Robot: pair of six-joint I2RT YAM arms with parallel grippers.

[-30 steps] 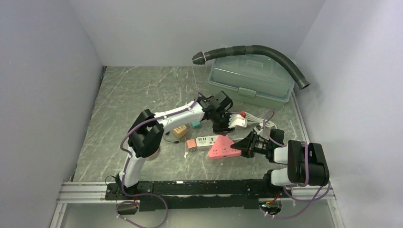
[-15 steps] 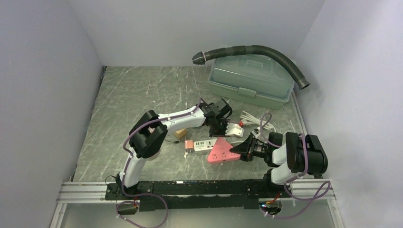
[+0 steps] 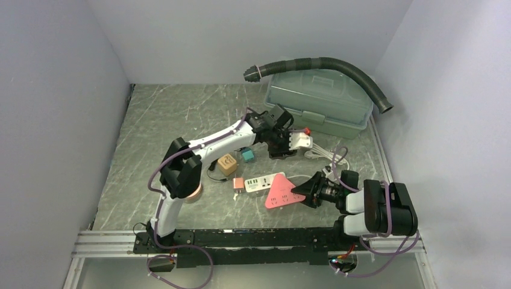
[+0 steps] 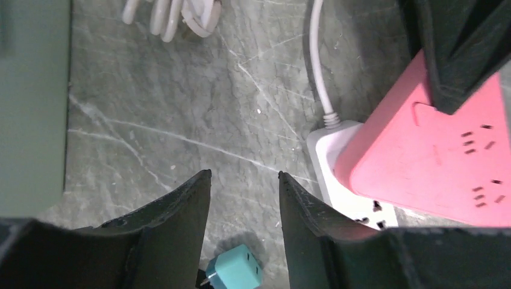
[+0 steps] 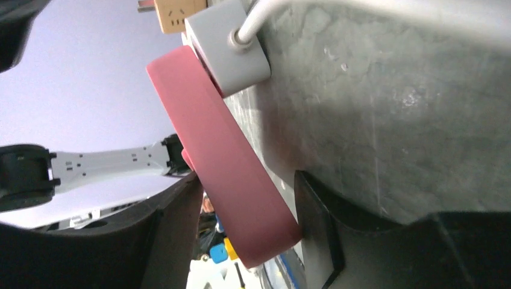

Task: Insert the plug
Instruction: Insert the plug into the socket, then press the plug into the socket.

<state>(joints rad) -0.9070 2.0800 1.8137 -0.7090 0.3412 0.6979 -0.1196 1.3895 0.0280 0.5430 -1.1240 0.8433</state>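
A pink triangular power strip (image 3: 280,192) lies tilted with one edge on a white power strip (image 3: 260,181). My right gripper (image 3: 306,189) is open around its right corner; in the right wrist view (image 5: 247,177) the pink strip (image 5: 223,156) sits between the jaws. My left gripper (image 3: 283,149) hangs open and empty above the table, behind the strips. In the left wrist view (image 4: 244,174) bare table shows between its fingers, with a teal plug adapter (image 4: 235,274) below and the pink strip (image 4: 440,150) and white strip (image 4: 328,162) at right. The teal adapter (image 3: 247,156) lies left of the gripper.
A tan cube adapter (image 3: 227,164) and a small pink adapter (image 3: 241,183) lie left of the white strip. A coiled white cable (image 3: 325,158) lies right of the left gripper. A green lidded box (image 3: 319,99) with a black hose (image 3: 337,65) stands at the back right.
My left gripper dipped toward the strips, then drew back and up, uncovering the teal adapter. The white strip has turned slightly. My right gripper has opened around the pink strip.
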